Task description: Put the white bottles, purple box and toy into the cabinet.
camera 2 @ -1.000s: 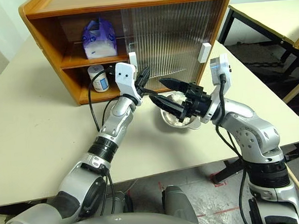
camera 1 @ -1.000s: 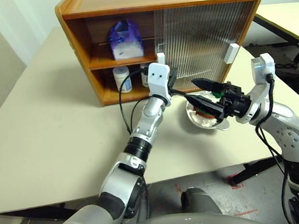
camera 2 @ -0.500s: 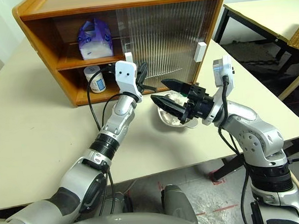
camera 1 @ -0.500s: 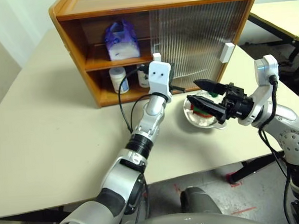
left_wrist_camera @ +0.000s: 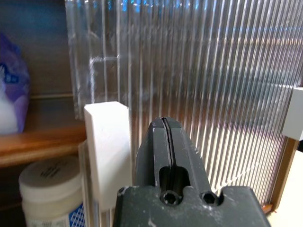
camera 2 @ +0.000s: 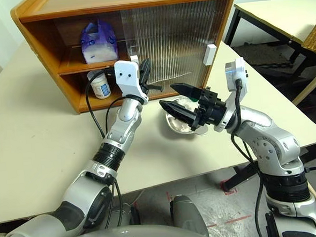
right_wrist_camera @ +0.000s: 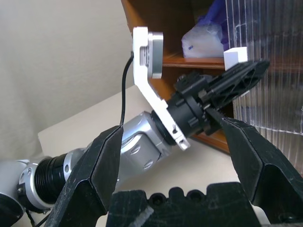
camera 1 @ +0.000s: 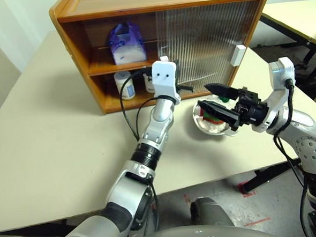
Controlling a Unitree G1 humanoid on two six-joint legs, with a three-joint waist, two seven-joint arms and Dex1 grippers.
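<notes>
Now the left gripper [camera 2: 144, 76], fingers pressed together, has lifted beside the cabinet [camera 1: 79, 59]'s white door handle [left_wrist_camera: 108, 146], purple box [camera 1: 125, 42] on its upper shelf, white bottles [camera 1: 121, 84] below, while the right gripper [camera 1: 211, 96] hangs spread over the toy [camera 1: 214, 117] in its bowl [camera 1: 201, 125].

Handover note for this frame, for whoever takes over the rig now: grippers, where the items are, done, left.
Left gripper: shut, empty, at the white door handle of the cabinet.
Right gripper: open, empty, above the steel bowl.
Done: purple box on the upper shelf; white bottles on the lower shelf.
Left: toy in the bowl, not yet shelved.
</notes>
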